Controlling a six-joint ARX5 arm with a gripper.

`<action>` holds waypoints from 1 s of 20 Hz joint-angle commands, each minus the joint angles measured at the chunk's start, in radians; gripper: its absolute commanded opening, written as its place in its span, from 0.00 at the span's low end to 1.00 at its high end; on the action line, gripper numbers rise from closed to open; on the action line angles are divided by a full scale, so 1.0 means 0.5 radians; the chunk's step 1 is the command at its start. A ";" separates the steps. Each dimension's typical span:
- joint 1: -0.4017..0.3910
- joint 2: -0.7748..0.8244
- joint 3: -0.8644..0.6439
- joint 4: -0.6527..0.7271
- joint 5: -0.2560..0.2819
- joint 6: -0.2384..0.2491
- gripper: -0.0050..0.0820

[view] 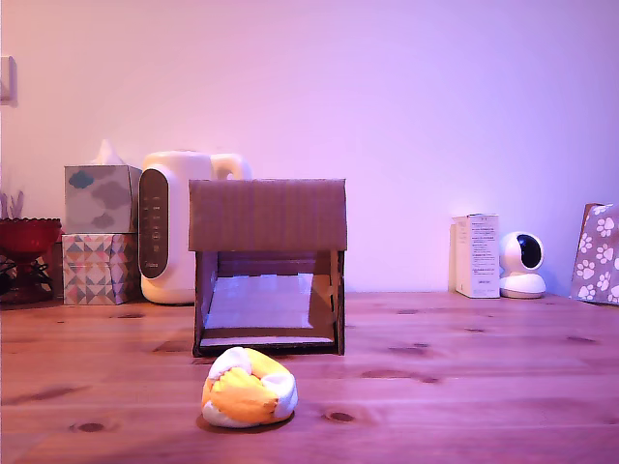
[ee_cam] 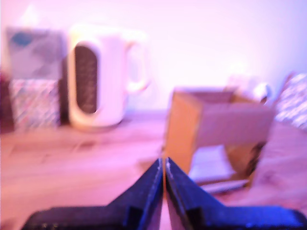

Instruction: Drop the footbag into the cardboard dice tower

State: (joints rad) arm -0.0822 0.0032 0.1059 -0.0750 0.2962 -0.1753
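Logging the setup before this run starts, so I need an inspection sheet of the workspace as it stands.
Surface: wooden table, knotted grain, dry.
Job's things: footbag lies on the table in front of the cardboard dice tower, apart from it; tower upright, lower opening shows a pale ramp.
Clutter: white kettle-like appliance, two stacked tissue boxes, white carton, small camera, paw-print bag, red bowl.
End effector: end effector shut, holding nothing.
Cables: nothing seen.
Surroundings: plain wall.
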 commanded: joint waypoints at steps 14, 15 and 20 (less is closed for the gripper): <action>-0.710 1.215 0.279 0.193 0.203 0.211 0.03; -0.766 1.304 0.279 0.237 0.198 0.215 0.03; -0.982 1.724 0.279 0.499 0.174 0.217 0.03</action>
State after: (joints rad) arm -0.5690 0.8528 0.2398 0.1532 0.3843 -0.0734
